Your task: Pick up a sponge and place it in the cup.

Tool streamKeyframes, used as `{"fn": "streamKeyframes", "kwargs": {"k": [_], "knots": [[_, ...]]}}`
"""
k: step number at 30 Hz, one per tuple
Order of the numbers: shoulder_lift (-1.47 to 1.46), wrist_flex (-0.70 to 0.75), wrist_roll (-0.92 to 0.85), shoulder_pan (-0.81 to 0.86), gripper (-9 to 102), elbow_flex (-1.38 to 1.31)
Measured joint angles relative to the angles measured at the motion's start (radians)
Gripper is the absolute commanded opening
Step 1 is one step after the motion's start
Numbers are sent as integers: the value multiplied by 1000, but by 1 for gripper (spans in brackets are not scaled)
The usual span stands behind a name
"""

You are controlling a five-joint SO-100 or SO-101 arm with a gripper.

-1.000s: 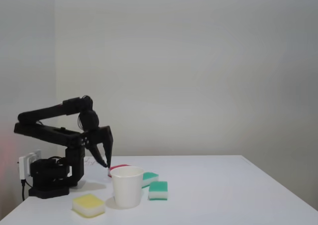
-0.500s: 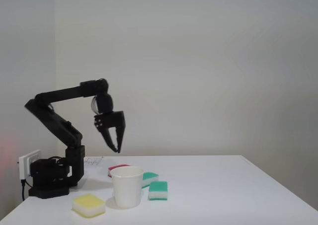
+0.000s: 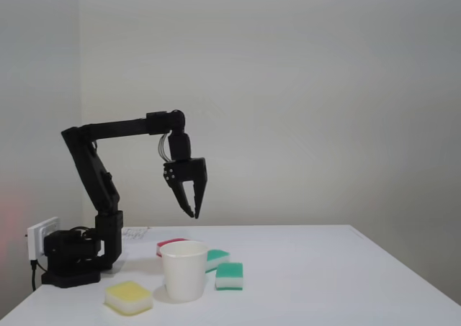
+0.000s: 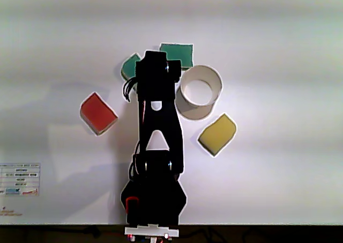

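The sponge (image 3: 230, 275), green on top and white below, lies flat on the table just right of the cup in the fixed view. From above, the sponge (image 4: 177, 54) sits beyond the white cup (image 4: 198, 90). That cup (image 3: 184, 270) stands upright with nothing visible inside. My gripper (image 3: 194, 213) hangs in the air well above the cup and sponge, pointing down, its fingertips together and holding nothing. In the other view the arm's wrist (image 4: 157, 71) covers the fingers.
A second green-and-white sponge (image 3: 216, 257) lies behind the cup, half under the arm (image 4: 128, 67) from above. A yellow sponge (image 3: 128, 297) sits near the front left and a red one (image 4: 98, 113) on the far side. A socket box (image 3: 39, 236) stands by the arm's base.
The arm has unfolded from its low, tucked pose. The gripper has risen and swung right, from beside the base near the table to high above the cup.
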Motion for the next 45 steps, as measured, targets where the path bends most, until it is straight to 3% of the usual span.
{"fn": "streamKeyframes", "kwargs": {"k": [11,25,40,45], "knots": [[-97,-204,34,6,0,-5],[-104,-364,72,-6,0,130],[-199,-393,138,-63,1,124],[-218,-411,133,-51,9,115]]}}
